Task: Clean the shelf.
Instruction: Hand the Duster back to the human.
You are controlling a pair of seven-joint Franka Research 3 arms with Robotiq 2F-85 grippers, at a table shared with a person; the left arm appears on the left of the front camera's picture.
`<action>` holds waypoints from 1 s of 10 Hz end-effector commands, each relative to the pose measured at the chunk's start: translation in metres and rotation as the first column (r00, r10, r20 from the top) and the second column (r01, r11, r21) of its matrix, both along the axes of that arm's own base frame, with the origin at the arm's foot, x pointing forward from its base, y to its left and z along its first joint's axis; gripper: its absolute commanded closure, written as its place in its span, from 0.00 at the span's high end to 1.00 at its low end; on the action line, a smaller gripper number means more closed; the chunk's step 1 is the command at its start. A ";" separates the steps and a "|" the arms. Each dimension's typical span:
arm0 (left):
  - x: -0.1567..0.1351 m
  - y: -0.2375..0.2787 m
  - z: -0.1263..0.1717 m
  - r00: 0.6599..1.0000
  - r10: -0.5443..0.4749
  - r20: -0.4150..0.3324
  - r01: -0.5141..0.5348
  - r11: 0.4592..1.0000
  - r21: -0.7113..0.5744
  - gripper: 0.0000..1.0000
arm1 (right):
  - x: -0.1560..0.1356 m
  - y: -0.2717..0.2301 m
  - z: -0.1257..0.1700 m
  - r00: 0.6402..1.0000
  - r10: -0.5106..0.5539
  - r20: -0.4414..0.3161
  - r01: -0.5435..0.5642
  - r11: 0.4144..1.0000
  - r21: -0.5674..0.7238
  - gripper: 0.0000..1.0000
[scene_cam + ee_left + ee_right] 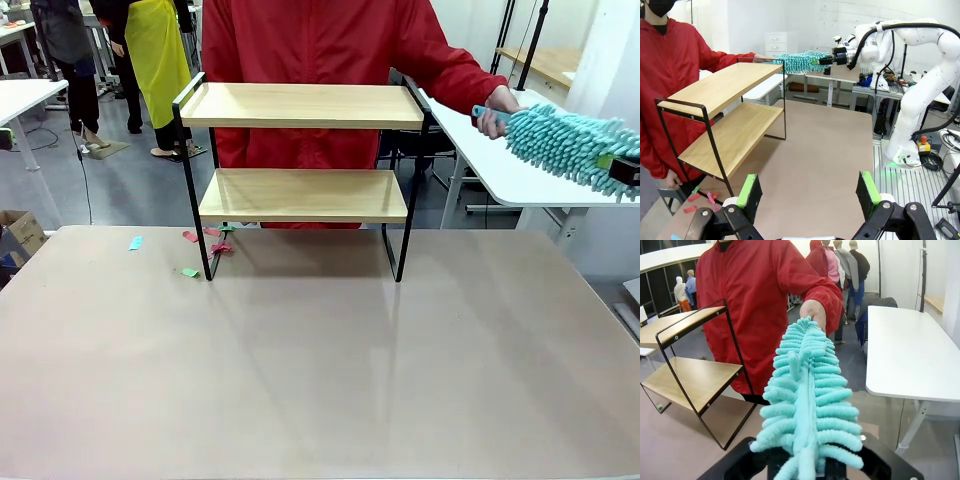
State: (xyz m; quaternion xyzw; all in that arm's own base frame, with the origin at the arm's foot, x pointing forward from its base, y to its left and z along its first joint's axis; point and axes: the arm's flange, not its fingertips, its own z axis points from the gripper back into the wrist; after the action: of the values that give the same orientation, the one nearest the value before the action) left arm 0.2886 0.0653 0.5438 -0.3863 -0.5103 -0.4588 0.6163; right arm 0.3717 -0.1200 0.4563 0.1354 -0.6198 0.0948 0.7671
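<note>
- The shelf [300, 170] stands at the far middle of the brown table [320, 380], just in front of the person in a red jacket [320, 40]; both wooden boards are bare.
- Front view: small coloured scraps [205, 245] lie on the table by the shelf's left foot, with one more [136, 243] a little farther to the left. The left wrist view shows the same scraps [702, 197] under the shelf's near corner.
- Front view: a teal fluffy duster [570, 150] hangs in the air to the right of the shelf's top board, over a white side table [520, 185]. The person's hand [495, 115] grips its handle end, nearest the shelf.
- Left wrist view: the left gripper [809, 192] hovers over the table beside the shelf, its green-padded fingers [747, 192] spread wide with nothing between them.
- The same view shows the right arm stretched out beyond the shelf, the right gripper [832, 57] at the duster's far end.
- Right wrist view: the duster [807, 410] rises straight up from the right gripper's black body towards the person's hand [815, 312]; the pile hides the fingers, so I cannot tell whether they clamp it or stand apart.
</note>
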 end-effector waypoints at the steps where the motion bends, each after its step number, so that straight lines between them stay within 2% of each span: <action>1: 0.002 -0.001 0.003 1.000 0.000 0.021 0.001 1.000 -0.027 1.00 | -0.004 -0.002 0.007 1.000 0.014 -0.021 -0.014 1.000 0.005 1.00; 3: 0.002 -0.001 0.003 1.000 0.000 0.021 0.001 1.000 -0.027 1.00 | -0.004 -0.003 0.015 1.000 0.014 -0.022 -0.014 1.000 0.008 1.00; 4: 0.002 -0.001 0.003 1.000 0.000 0.021 0.001 1.000 -0.027 1.00 | -0.007 -0.004 0.026 1.000 0.017 -0.005 -0.017 0.999 0.035 0.97; 5: 0.002 -0.001 0.003 1.000 0.000 0.021 0.001 1.000 -0.027 1.00 | -0.010 -0.006 0.040 1.000 0.024 0.016 -0.025 0.997 0.074 1.00; 7: 0.002 -0.001 0.003 1.000 0.000 0.021 0.001 1.000 -0.027 1.00 | -0.014 -0.015 0.076 0.996 -0.010 0.086 -0.002 0.990 0.143 1.00; 10: 0.002 -0.001 0.003 1.000 0.000 0.021 0.001 1.000 -0.027 1.00 | -0.017 -0.060 0.143 0.975 -0.139 0.175 0.063 0.923 0.380 1.00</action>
State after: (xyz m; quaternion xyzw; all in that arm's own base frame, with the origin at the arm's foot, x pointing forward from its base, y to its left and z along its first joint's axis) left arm 0.2886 0.0653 0.5439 -0.3861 -0.5103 -0.4588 0.6165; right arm 0.3495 -0.1662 0.5887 0.2072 -0.6919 -0.0130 0.6915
